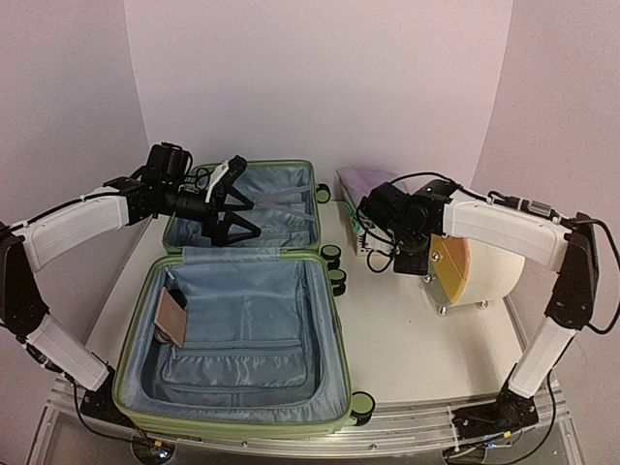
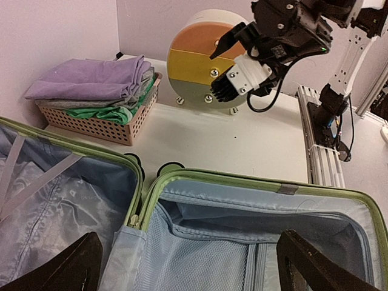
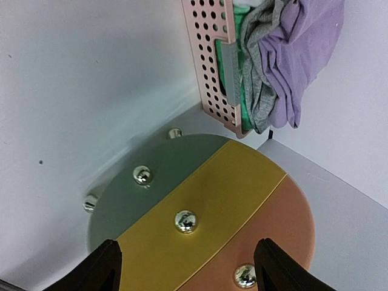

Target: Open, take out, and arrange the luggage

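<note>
Light-green luggage [image 1: 242,320] open flat, grey-blue lining | left tool [image 2: 189,267] spread | right tool [image 3: 191,267] spread, seemingly empty

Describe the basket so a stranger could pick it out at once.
Find the big open green suitcase. Just past its far right corner, beside the striped drum, sits the basket. It alone is pink, full of holes, and stacked with folded purple, grey and green clothes.

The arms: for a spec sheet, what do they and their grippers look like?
The left arm and right arm have white shells, black joints and loose black cables. The left gripper and right gripper have black fingers.
</note>
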`<action>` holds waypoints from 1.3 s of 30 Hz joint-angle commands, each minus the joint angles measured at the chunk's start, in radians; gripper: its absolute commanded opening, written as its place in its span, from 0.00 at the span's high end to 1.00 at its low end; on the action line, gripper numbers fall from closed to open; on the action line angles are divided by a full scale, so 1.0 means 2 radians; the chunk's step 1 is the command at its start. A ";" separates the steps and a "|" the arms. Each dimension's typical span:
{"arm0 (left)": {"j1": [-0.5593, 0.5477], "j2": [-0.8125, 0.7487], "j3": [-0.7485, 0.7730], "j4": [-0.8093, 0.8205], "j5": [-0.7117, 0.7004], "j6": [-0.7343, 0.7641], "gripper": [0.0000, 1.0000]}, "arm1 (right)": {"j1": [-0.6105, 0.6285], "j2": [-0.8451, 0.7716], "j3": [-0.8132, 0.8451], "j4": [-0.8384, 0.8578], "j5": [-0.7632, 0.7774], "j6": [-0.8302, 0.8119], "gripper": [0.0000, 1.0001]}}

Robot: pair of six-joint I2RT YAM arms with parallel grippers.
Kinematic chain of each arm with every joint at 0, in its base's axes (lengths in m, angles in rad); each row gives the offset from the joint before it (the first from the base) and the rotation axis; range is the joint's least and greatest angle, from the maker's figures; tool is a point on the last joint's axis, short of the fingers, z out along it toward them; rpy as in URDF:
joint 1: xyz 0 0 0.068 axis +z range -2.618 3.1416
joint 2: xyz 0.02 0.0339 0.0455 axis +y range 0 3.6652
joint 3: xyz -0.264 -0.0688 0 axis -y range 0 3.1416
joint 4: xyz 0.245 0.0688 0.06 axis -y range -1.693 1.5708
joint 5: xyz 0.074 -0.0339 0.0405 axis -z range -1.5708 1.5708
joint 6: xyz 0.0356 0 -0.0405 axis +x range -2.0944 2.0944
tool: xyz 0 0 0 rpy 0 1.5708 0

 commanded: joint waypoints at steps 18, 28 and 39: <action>0.000 -0.017 -0.009 0.017 0.015 0.003 0.00 | -0.059 0.046 -0.060 0.020 0.093 -0.123 0.23; 0.000 0.009 0.023 0.003 0.017 0.002 0.00 | -0.076 0.056 -0.070 0.030 0.107 -0.113 0.32; 0.000 0.005 0.020 0.001 0.016 0.005 0.00 | -0.084 0.061 -0.054 0.046 0.107 -0.117 0.79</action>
